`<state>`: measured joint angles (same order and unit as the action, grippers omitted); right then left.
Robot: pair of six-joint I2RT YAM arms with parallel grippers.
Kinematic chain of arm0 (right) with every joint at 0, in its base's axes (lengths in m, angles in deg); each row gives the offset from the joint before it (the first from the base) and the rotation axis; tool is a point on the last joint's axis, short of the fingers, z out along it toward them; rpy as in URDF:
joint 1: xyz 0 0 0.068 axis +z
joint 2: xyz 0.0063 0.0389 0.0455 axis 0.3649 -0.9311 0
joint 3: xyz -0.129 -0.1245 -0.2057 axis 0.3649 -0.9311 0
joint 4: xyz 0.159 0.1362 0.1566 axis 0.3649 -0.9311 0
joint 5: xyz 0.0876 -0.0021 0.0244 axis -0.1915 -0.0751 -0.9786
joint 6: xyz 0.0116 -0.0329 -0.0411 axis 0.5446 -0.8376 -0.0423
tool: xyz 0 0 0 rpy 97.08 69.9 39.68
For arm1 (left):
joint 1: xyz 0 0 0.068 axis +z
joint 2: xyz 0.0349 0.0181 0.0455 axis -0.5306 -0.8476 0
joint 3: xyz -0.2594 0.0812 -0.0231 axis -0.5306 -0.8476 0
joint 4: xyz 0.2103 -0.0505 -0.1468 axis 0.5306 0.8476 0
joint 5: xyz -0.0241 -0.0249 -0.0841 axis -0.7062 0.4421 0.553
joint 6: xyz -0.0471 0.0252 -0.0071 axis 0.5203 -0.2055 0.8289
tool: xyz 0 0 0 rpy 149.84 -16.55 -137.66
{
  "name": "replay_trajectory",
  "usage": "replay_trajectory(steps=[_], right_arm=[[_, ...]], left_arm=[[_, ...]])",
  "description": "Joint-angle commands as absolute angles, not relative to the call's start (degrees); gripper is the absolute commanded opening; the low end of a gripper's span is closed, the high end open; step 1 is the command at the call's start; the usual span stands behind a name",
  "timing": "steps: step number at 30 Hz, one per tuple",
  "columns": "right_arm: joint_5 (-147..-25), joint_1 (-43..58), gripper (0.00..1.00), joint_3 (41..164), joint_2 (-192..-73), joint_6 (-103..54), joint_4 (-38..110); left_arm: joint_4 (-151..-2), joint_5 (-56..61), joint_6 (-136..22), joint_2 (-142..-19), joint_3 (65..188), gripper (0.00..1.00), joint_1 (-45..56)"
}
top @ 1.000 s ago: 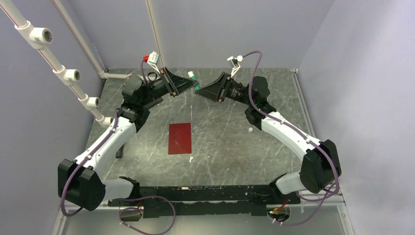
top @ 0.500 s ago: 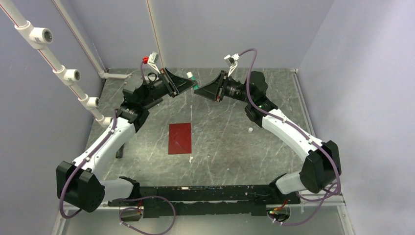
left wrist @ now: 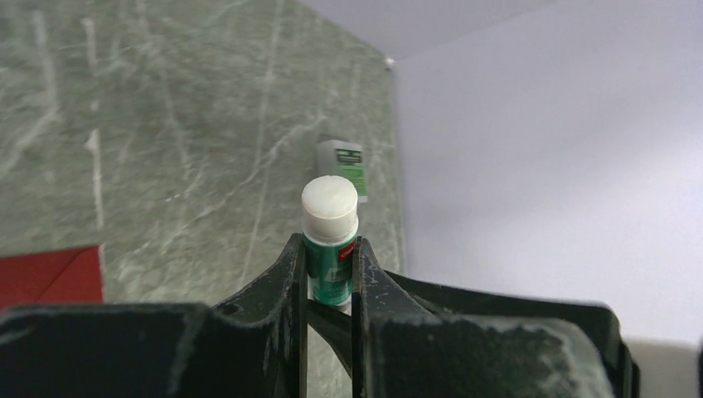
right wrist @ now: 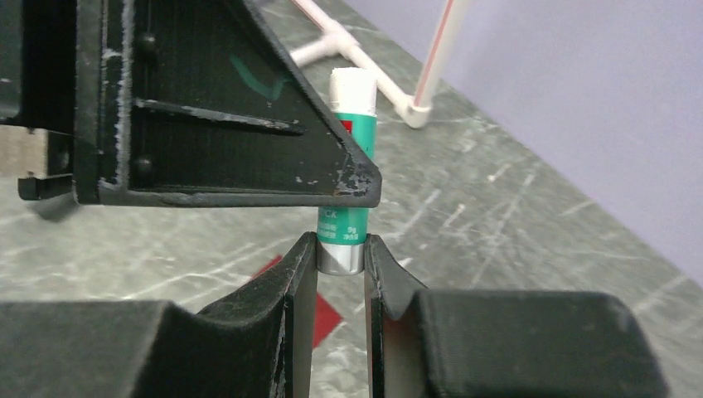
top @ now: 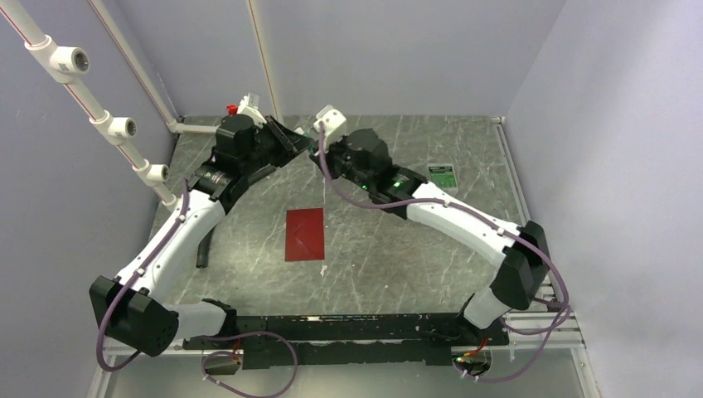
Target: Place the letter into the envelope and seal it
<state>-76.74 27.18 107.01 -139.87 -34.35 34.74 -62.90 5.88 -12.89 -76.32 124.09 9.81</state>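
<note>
Far beyond the envelope (top: 304, 235), left pincer (left wrist: 329, 249) and right pincer (right wrist: 341, 249) both clamp a glue stick (left wrist: 330, 207).

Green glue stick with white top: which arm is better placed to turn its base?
Right, probably: the right gripper pinches the green glue stick's silver base, while the left gripper clamps its body.

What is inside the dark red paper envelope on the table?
The dark red paper envelope lies flat; its own paper covers any contents. Nothing sticks out of it.
</note>
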Motion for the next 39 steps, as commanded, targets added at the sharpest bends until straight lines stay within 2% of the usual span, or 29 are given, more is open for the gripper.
replay_trajectory(steps=[1, 3, 4, 6, 8, 10, 12, 17, 24, 31, 34, 39], right_arm=[[-57.4, 30.4, 0.0, 110.6, -142.2, -46.0, 33.3], [-60.7, 30.9, 0.0, 111.9, -142.0, -45.0, 30.2], [-66.0, 30.6, 0.09, 113.0, -141.4, -43.9, 27.6], [-78.2, 28.9, 0.4, 115.2, -139.0, -41.0, 22.0], [-86.9, 26.5, 0.62, 115.5, -136.4, -35.7, 19.2], [-94.4, 22.5, 0.74, 114.1, -133.4, -27.4, 19.5], [-103.7, 17.3, 0.77, 111.0, -130.7, -18.3, 23.0], [-122.2, 9.6, 0.76, 96.9, -124.4, 5.9, 48.0], [-128.6, 9.5, 0.65, 91.3, -125.3, 20.2, 67.6], [-129.0, 9.6, 0.45, 91.0, -126.6, 25.4, 76.1], [-128.7, 9.6, 0.34, 92.0, -127.1, 23.7, 74.5], [-128.0, 10.1, 0.11, 95.3, -128.2, 17.7, 67.7]], left_arm=[[-53.2, -1.8, -11.1, -77.4, 128.9, 0.02, 10.1], [-54.3, -1.1, -10.9, -77.2, 128.4, 0.02, 10.1], [-56.2, -0.2, -11.0, -76.9, 127.7, 0.02, 10.2], [-63.0, 3.6, -12.4, -75.8, 125.1, 0.02, 10.2], [-69.6, 10.5, -14.9, -75.1, 123.3, 0.03, 10.2], [-72.6, 16.5, -18.7, -74.8, 123.2, 0.02, 10.2], [-76.7, 21.7, -20.6, -73.9, 122.4, 0.03, 10.3], [-90.9, 33.1, -21.2, -71.7, 119.0, 0.02, 10.5], [-97.8, 44.4, -18.0, -73.5, 122.0, 0.02, 10.5], [-104.8, 46.6, -12.7, -74.9, 121.5, 0.02, 10.5], [-105.0, 45.6, -12.2, -74.9, 121.4, 0.02, 10.4], [-100.9, 40.4, -13.1, -73.9, 121.5, 0.02, 10.4]])
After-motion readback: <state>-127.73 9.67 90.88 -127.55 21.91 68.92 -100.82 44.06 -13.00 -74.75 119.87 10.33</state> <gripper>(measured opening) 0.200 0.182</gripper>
